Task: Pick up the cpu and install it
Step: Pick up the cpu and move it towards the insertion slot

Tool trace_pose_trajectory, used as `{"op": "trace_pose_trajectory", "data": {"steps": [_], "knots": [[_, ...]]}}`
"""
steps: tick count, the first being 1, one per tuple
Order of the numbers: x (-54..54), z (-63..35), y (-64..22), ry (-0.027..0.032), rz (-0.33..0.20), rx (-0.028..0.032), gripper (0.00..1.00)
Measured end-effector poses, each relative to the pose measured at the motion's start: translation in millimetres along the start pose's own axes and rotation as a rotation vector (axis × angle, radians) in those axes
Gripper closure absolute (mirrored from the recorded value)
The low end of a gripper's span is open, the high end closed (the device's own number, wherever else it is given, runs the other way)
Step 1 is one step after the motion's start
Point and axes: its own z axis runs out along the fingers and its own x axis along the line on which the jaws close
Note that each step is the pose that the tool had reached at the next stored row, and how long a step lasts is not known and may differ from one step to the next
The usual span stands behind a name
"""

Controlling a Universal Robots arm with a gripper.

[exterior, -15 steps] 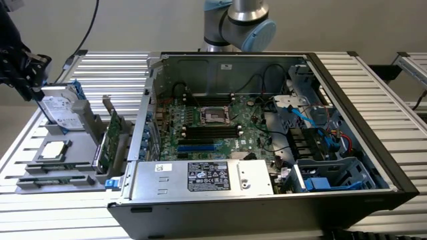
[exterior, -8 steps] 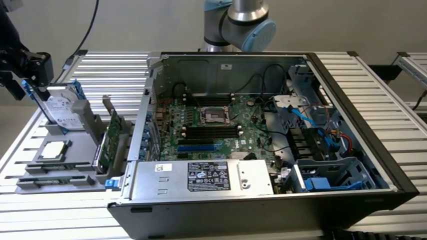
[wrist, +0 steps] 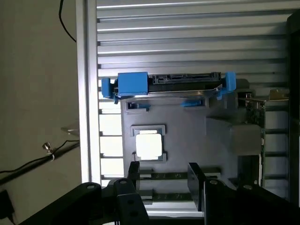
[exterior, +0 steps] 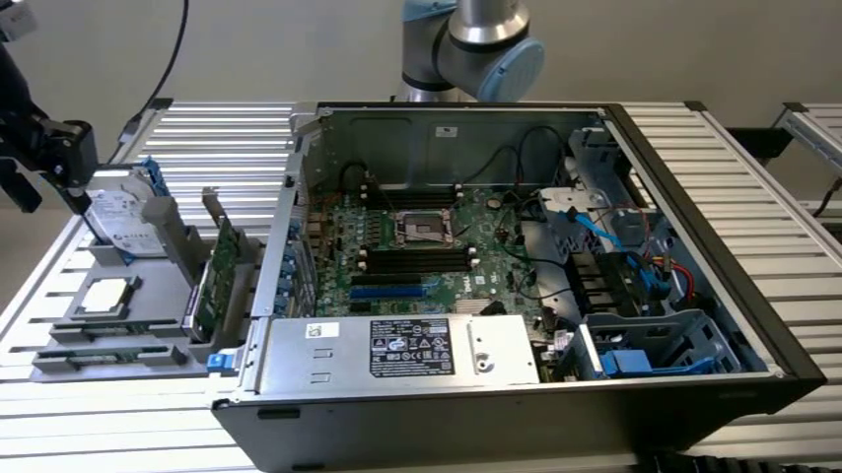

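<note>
Resting in a recess of the grey tray [exterior: 156, 301], the cpu [exterior: 105, 294] lies to the exterior view's left of the open computer case [exterior: 526, 434]. Through the wrist camera, the gripper [wrist: 164, 180] hovers near the cpu [wrist: 149, 145], jaws spread wide, holding nothing.

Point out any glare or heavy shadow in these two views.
Wrist view: the cpu is washed out white by glare, with no detail left on its top. The gripper shows as a dark silhouette. Exterior view: the cpu's top is nearly white with glare, and the computer case is dimmer inside than the bright table slats.
</note>
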Motion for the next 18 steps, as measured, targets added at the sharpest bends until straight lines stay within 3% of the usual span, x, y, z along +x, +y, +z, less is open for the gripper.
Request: {"op": "trace_pose_trajectory", "data": {"steps": [11, 18], "knots": [[0.0, 18.9, -18.8, 0.0255, -0.021, -0.0024, 0.46], [7.6, 32.0, -20.6, 0.0274, -0.051, -0.0016, 0.46]]}}
